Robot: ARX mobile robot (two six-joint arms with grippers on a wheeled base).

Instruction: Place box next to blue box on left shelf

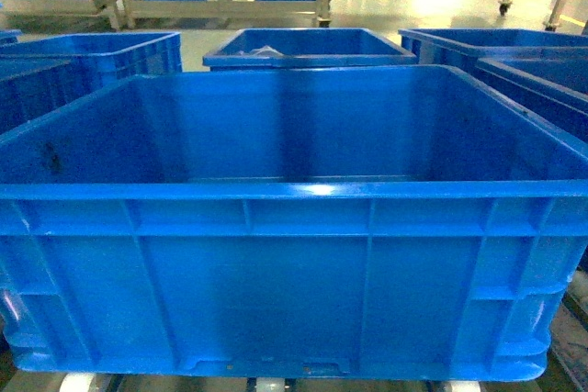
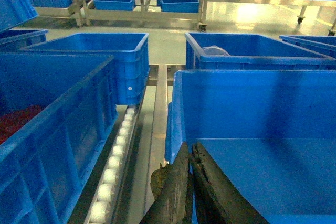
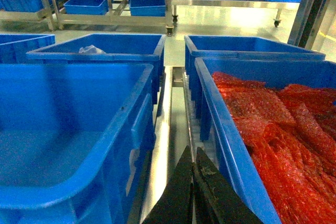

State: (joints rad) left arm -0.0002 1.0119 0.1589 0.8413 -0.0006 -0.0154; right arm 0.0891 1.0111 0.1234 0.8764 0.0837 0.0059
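Crate walls fill the head view: the large bright-blue open-top plastic box (image 1: 294, 227) sits square-on, its long axis running left to right, open side up, on the silvery metal roller shelf (image 2: 118, 145). Similar blue crates (image 2: 89, 59) flank it across narrow rail gaps. A crate of red crinkled material (image 3: 273, 124) stands just right. Left gripper (image 2: 186, 182) and right gripper (image 3: 193, 192) show jaws pressed together.
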